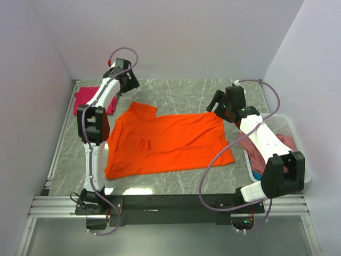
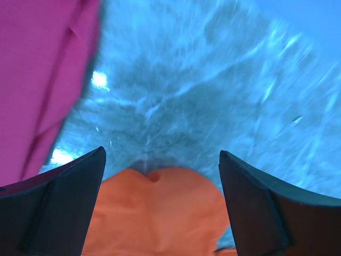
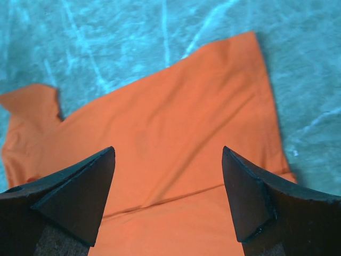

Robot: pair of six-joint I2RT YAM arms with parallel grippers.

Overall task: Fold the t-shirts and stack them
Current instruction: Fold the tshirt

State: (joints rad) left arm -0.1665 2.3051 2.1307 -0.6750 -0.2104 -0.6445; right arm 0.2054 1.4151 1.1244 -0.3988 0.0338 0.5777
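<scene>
The orange t-shirt (image 1: 168, 141) is spread unfolded, the magenta t-shirt (image 1: 83, 99) set aside; jaws of left gripper (image 2: 161, 152) and right gripper (image 3: 168, 149) are held wide, empty.

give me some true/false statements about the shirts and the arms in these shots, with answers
1. The orange t-shirt lies spread out on the table. True.
2. The right gripper is shut on the orange t-shirt. False: its fingers are open and hold nothing.
3. A magenta-pink t-shirt lies at the table's far left. True.
4. The white basket stands at the left edge. False: it is at the right edge.
5. The left gripper holds the magenta-pink t-shirt. False: it is open and empty.
</scene>
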